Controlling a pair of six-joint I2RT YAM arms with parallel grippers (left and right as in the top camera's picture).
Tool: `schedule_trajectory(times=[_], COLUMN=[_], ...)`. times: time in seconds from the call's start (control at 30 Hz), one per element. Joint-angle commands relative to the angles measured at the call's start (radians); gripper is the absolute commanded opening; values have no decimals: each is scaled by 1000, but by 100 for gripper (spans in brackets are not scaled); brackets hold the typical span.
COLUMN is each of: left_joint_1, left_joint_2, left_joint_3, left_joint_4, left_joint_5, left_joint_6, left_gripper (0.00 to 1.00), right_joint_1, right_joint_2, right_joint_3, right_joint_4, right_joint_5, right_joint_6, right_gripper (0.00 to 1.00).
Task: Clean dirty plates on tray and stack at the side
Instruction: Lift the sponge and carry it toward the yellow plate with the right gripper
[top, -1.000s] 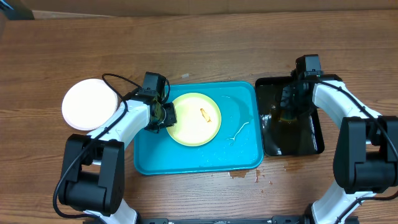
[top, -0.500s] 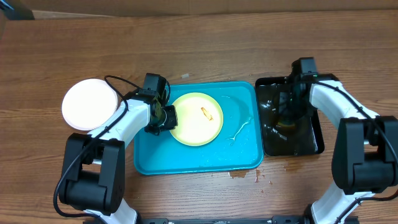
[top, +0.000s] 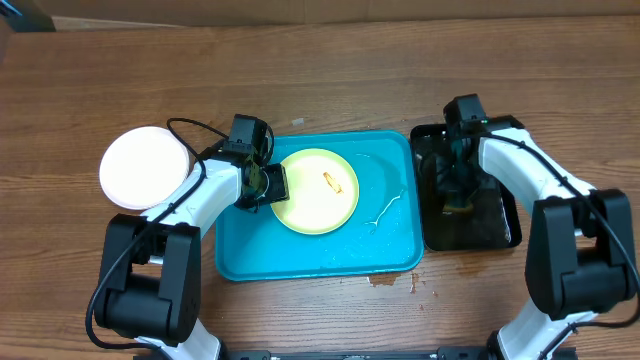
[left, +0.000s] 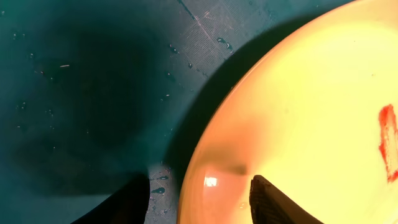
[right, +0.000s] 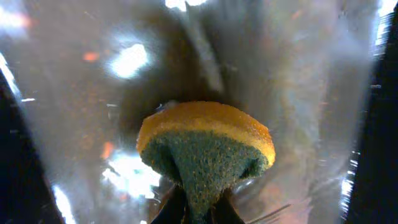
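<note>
We see the left gripper (top: 262, 184) at the left rim of the yellow plate (top: 317, 191), which lies flat in the blue tray (top: 250, 255), left of the tray's middle. In the left wrist view the fingers (left: 127, 202) stand partly apart and straddle the rim: one is outside over the wet tray floor, the other is over the plate's face. We cannot tell whether they actually pinch the rim. A red smear (left: 388, 140) marks the plate towards its centre. The left arm reaches in from the near left, bent at the elbow, with the wrist pointing right towards the plate.

The right gripper (right: 191, 208) has its fingers closed tight on a sponge (right: 205, 146), green on top and yellow beneath, squeezed into a fold at the pinch. It hangs over the glossy black tray (top: 500, 225), which sits just right of the blue one. The right arm curves in from the near right, its wrist over the black tray's far half.

A white plate (top: 145, 167) rests on the table (top: 320, 80), left of the blue tray and apart from it.
</note>
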Motion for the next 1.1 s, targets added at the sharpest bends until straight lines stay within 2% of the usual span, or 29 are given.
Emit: schedule_trajectory(times=[0.0, 0.27, 0.37, 0.5, 0.57, 0.63, 0.7, 0.73, 0.87, 0.93, 1.07], left_joint_1=[-7, -7, -7, -7, -7, -7, -7, -7, -7, -7, -7], left_joint_2=[18, 18, 18, 18, 18, 18, 18, 18, 18, 18, 18], left_joint_3=[-5, -5, -5, -5, -5, -5, -5, -5, -5, -5, -5], left_joint_4=[2, 2, 1, -1, -1, -1, -1, -2, -5, -5, -5], left_joint_5=[-7, -7, -7, -7, -7, -7, -7, -7, -7, -7, -7], left_joint_6=[7, 7, 7, 7, 7, 7, 7, 7, 7, 7, 7], left_gripper=[54, 55, 47, 43, 31, 20, 12, 4, 4, 4, 7], right_joint_1=[5, 23, 37, 38, 38, 41, 42, 41, 43, 43, 56], right_joint_2=[-96, -160, -161, -161, -161, -161, -161, -161, -161, -161, -161], right_joint_3=[47, 47, 46, 47, 47, 47, 47, 47, 47, 47, 92], right_joint_4=[5, 1, -7, -26, -19, -15, -31, -36, -31, -32, -16], right_joint_5=[21, 66, 169, 277, 240, 181, 237, 276, 242, 290, 225], right_joint_6=[14, 50, 97, 151, 161, 96, 84, 128, 89, 121, 114], right_gripper=[4, 5, 4, 4, 4, 4, 4, 4, 4, 4, 4])
